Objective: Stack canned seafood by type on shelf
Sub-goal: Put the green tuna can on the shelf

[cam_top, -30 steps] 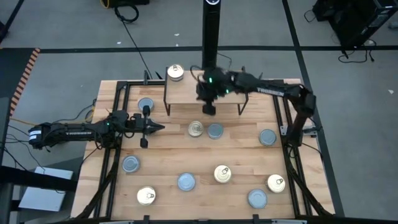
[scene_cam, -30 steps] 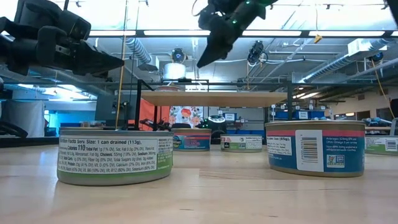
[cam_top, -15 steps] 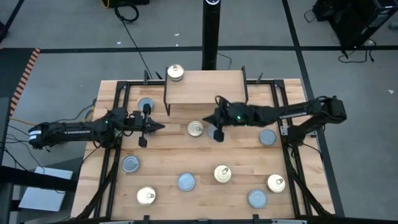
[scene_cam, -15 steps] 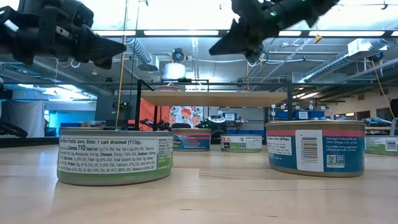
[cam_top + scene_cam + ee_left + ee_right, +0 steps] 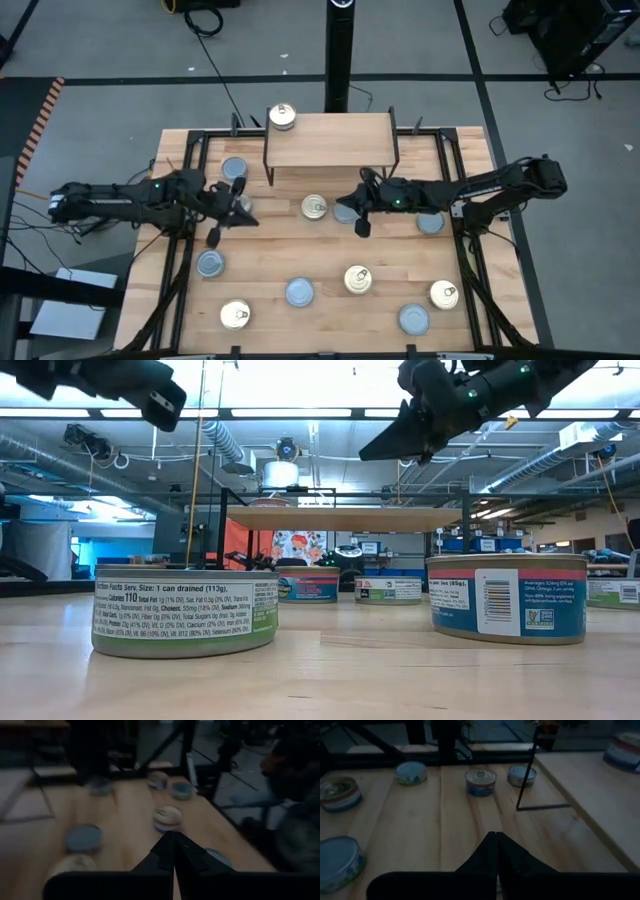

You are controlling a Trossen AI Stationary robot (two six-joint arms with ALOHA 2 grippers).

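High view: both tools pressed together, empty, left (image 5: 243,218) and right (image 5: 339,200) facing inward.

Twelve tins in all. Six gold-topped tins (image 5: 357,279): one on the shelf (image 5: 330,140), five on the desk (image 5: 270,245) in front of it. Six blue-grey-topped tins (image 5: 299,292), all on the desk around the one shelf.

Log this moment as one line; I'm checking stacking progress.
shelf: one gold-top tin | left gripper: shut, empty, above table | right gripper: shut, empty, by tins before shelf
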